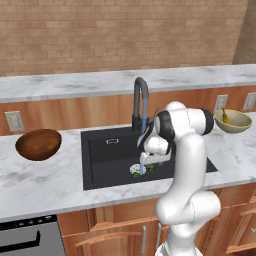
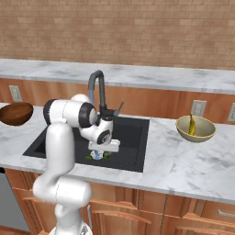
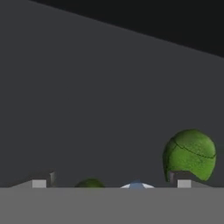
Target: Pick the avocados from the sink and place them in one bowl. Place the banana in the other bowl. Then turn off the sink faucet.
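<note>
Avocados sit low in my hand view: one (image 3: 190,154) at lower right beside my right fingertip (image 3: 183,179), the other (image 3: 89,183) peeking at the bottom edge. My gripper (image 3: 111,181) is spread wide, holding nothing, down in the sink (image 1: 107,160) at frame centre. Faucet (image 1: 141,102) behind; banana (image 2: 192,125) in the pale bowl (image 2: 196,130) at right

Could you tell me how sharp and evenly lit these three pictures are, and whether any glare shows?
Left base view: soft, evenly lit, no glare, faint sheen on the dark reddish-brown wooden bowl. Right base view: the same flat light, no hard shadows. Hand view: dim black sink basin, with a round green avocado crisp and bright.
</note>
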